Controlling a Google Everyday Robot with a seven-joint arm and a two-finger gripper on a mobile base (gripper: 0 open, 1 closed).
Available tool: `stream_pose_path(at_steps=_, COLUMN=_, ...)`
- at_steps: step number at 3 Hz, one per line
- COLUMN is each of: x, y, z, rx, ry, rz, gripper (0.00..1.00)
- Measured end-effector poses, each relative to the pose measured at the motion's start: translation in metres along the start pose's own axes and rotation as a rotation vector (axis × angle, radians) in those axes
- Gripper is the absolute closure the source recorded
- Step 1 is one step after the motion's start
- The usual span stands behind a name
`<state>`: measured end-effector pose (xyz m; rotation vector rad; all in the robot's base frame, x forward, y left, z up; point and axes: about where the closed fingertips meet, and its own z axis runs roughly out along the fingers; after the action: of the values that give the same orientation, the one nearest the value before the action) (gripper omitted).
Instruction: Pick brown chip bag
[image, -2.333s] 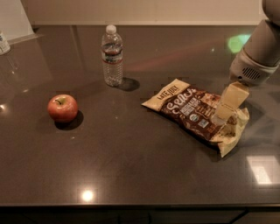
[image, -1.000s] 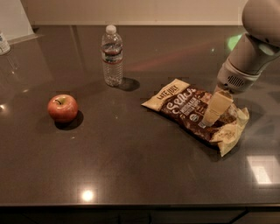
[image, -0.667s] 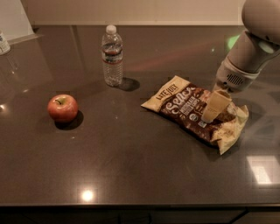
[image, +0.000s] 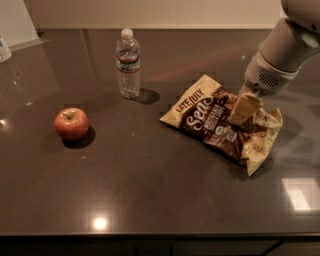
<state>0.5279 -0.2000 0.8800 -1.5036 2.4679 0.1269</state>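
Observation:
The brown chip bag (image: 210, 120) lies on the dark counter at the right. It has a dark brown centre with white lettering and cream ends. Its right end is crumpled and its far edge is tilted up. My gripper (image: 244, 109) comes down from the upper right onto the right half of the bag and is shut on it. The grey wrist (image: 270, 75) stands above it. The rest of the bag still rests on the counter.
A red apple (image: 71, 123) sits at the left. A clear water bottle (image: 129, 64) stands upright behind the bag's left end. The counter's front edge (image: 160, 234) runs along the bottom. A white object (image: 4, 49) is at the far left.
My gripper moved left from the bag's right end onto the bag. The bag's far edge lifted. Apple and bottle have not moved.

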Motion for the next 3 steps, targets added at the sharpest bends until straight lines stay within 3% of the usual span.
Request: stream_pose_path(at_steps=3, x=-0.044, y=0.002, z=-0.061, rx=0.093, ry=-0.048, rz=-0.104, gripper=1.0)
